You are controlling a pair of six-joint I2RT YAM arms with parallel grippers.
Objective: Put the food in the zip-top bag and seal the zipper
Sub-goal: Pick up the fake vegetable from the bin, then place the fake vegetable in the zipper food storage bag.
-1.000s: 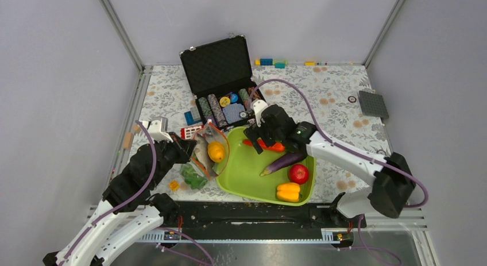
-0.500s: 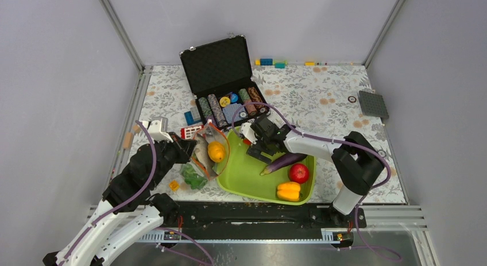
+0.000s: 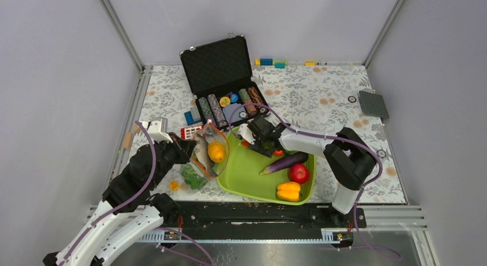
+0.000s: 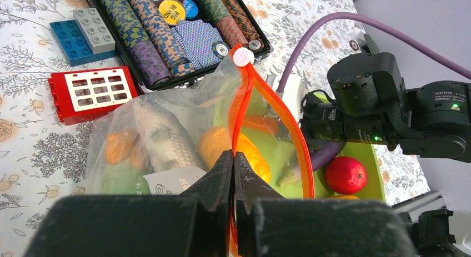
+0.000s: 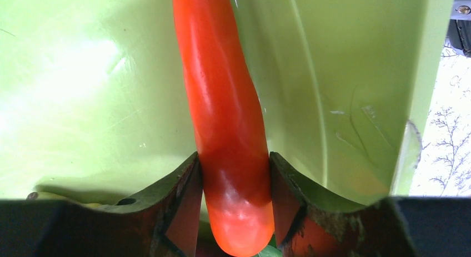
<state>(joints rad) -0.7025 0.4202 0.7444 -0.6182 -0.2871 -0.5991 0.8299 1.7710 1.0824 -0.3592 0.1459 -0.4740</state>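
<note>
The clear zip-top bag lies left of the lime-green tray, its mouth open toward the tray. My left gripper is shut on the orange-red zipper at the near rim. Inside the bag are a silver fish, a yellow-orange pepper and green lettuce. My right gripper is down in the tray near the middle of its far side, with both pads pressed against an orange-red carrot that lies on the tray floor. A purple eggplant, a red apple and a yellow pepper lie in the tray.
An open black case of poker chips stands just behind the bag and tray. A red brick and blue bricks lie beside it, and a small yellow brick near the bag. A grey plate lies far right.
My right gripper came down and to the left into the tray near the middle of its far side and closed from wide open onto the carrot. The left gripper and the bag stayed still.
</note>
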